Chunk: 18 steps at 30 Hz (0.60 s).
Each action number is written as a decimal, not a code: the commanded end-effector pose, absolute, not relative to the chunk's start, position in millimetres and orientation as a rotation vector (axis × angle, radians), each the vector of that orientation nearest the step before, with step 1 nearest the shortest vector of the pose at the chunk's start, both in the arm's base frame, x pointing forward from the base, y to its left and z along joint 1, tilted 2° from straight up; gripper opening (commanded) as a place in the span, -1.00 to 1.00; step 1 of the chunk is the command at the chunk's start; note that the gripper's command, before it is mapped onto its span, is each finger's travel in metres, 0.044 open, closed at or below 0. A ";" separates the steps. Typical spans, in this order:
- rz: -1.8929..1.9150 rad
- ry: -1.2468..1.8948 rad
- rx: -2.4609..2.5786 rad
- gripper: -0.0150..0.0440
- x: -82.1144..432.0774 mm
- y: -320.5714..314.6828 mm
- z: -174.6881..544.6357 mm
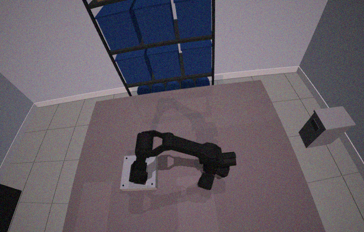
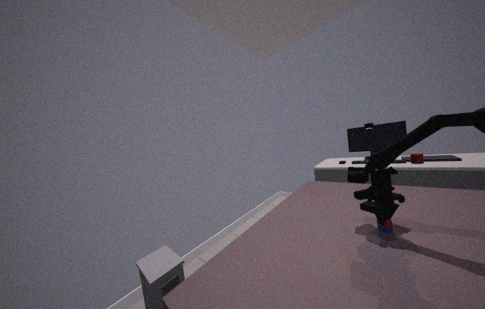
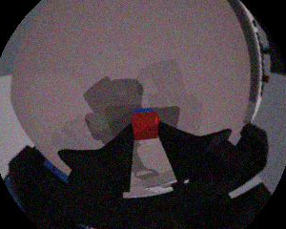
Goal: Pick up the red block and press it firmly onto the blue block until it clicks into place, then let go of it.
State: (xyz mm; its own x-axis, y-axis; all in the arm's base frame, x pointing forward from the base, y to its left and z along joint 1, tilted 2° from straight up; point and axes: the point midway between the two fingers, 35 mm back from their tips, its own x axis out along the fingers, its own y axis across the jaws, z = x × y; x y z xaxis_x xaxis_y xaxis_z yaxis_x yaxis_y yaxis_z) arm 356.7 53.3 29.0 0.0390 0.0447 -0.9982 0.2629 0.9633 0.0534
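Note:
My gripper (image 2: 384,221) (image 3: 145,125) points down and is shut on the red block (image 2: 384,223) (image 3: 145,126). The blue block (image 2: 385,229) (image 3: 143,110) is directly beneath the red block in the exterior view, with no gap that I can make out between them. In the wrist view only a thin strip of the blue block shows past the red block's far edge. Whether the two are joined cannot be told. In the top view the arm hides both blocks and the fingertips.
The arm stands on a white base plate (image 1: 124,172) on the pinkish table top (image 1: 250,123) (image 2: 294,248). Beyond it are a white desk (image 2: 325,163) with a monitor (image 2: 375,138), a shelf of blue bins (image 1: 157,25) and a grey-white cabinet (image 1: 336,117) (image 2: 160,264).

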 end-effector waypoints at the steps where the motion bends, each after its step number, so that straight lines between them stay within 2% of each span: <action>1: -0.171 1.530 0.251 -0.49 355.8 53.4 27.7; 18: -0.171 1.530 0.251 -0.49 356.5 53.8 20.7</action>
State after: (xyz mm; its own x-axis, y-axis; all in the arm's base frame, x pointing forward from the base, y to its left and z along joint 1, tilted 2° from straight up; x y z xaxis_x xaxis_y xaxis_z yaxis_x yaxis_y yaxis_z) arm 357.1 53.4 24.5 0.0390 0.0447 -0.9982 0.2629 0.9633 0.0534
